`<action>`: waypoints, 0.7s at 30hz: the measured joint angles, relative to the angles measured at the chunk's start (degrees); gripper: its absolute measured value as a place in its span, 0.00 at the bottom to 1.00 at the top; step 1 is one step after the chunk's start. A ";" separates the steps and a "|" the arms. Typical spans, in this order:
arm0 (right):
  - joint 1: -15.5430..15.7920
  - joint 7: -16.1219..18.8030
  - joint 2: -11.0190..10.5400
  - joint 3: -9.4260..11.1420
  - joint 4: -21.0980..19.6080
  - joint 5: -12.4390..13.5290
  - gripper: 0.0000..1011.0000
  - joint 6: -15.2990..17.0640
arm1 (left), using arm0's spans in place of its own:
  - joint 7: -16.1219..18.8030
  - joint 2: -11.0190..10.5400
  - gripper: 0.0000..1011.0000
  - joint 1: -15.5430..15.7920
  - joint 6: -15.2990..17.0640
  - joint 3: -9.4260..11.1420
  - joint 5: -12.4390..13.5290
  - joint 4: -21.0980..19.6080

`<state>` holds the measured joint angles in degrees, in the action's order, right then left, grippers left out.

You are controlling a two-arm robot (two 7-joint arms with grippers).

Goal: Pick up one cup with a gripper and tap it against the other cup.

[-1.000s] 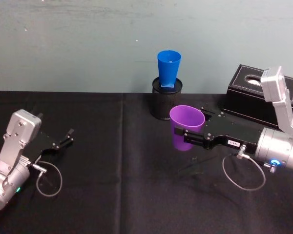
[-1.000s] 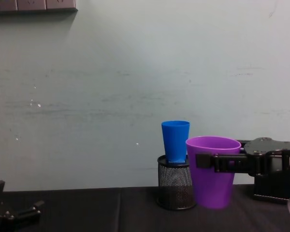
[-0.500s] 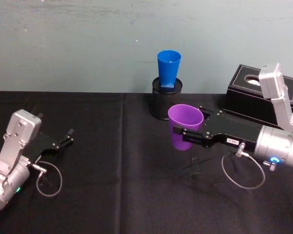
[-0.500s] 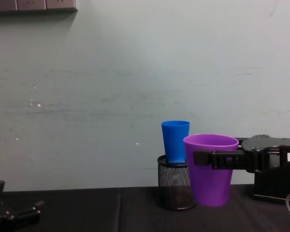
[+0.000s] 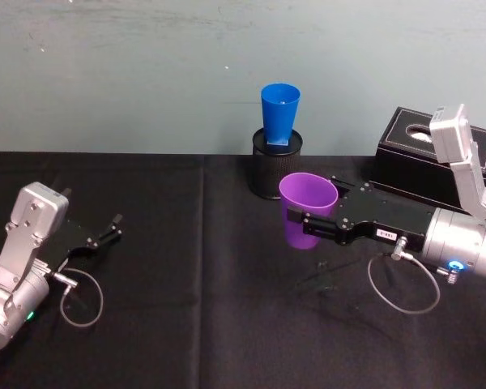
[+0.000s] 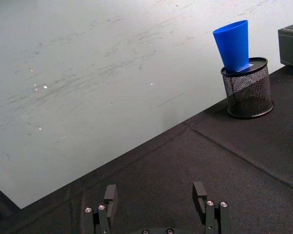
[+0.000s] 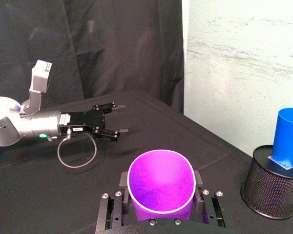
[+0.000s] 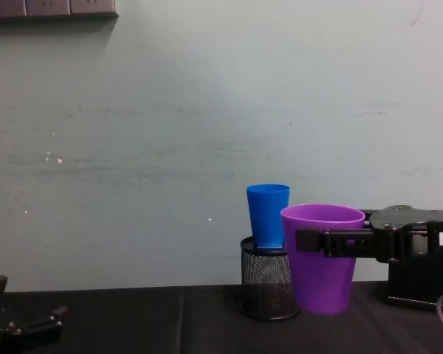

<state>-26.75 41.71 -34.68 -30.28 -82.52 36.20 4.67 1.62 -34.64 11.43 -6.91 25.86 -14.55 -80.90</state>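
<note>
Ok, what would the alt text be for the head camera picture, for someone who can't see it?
The right gripper grips a purple cup upright near a blue cup that stands on a black mesh holder by the wall. The left gripper lies open and idle at the far left of the black table.

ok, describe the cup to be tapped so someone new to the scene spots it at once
Look to the back edge of the black table, against the pale wall, where a black mesh holder stands. The blue cup sits on it, narrow end down. Unlike it, the purple cup is held in the right gripper.
</note>
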 joint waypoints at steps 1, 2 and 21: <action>0.00 0.00 0.00 0.00 0.00 -0.01 0.72 -0.01 | 0.00 0.00 1.00 0.00 0.00 0.00 0.00 0.00; 0.01 0.00 0.01 0.00 0.01 -0.03 0.72 -0.04 | 0.00 0.00 1.00 0.00 0.00 0.00 0.00 0.00; 0.05 0.10 0.03 0.01 0.09 -0.16 0.72 -0.24 | 0.00 0.00 1.00 0.00 0.00 0.00 0.00 0.00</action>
<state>-26.69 41.82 -34.65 -30.27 -82.43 36.04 4.43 1.62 -34.65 11.43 -6.90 25.86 -14.54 -80.90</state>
